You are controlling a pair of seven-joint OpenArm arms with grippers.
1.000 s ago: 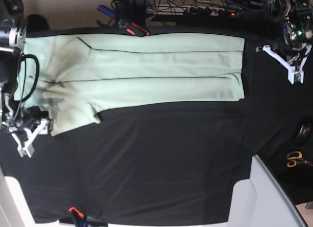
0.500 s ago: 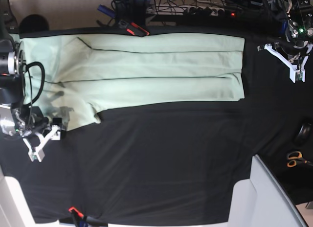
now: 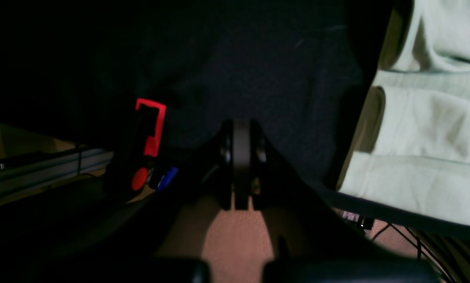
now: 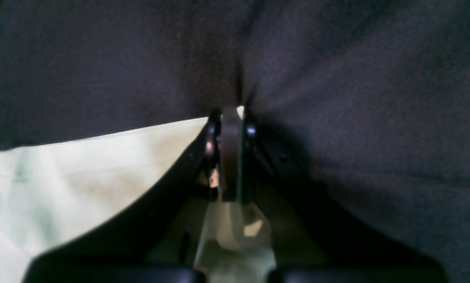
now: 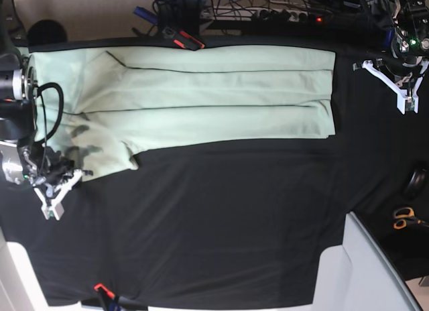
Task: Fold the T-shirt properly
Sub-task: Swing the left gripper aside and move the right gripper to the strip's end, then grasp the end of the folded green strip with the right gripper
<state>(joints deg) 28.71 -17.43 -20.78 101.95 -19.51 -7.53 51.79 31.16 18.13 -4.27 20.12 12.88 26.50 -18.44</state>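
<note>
The pale mint-green T-shirt [image 5: 214,96] lies flat across the far half of the black table, folded lengthwise into a long band with one sleeve sticking out toward the near left. My right gripper [image 5: 55,205] is at that sleeve's lower corner. In the right wrist view its jaws [image 4: 231,114] are shut on the T-shirt [image 4: 81,169] at its edge, and a sliver of pale cloth shows at the tips. My left gripper [image 5: 405,104] hovers shut and empty beyond the shirt's right end. The left wrist view shows it [image 3: 241,125] over black cloth, with the T-shirt [image 3: 427,129] off to the right.
A red-and-black clamp [image 5: 182,39] sits on the table's far edge, touching the shirt's top. Another red clamp [image 3: 150,125] shows at a table edge. Orange-handled scissors [image 5: 404,218] lie at the far right. A white panel [image 5: 369,271] stands at the near right corner.
My right gripper stood open beside the sleeve, then shifted slightly toward the sleeve's corner and shut on its edge. The left arm and the rest of the shirt have not moved.
</note>
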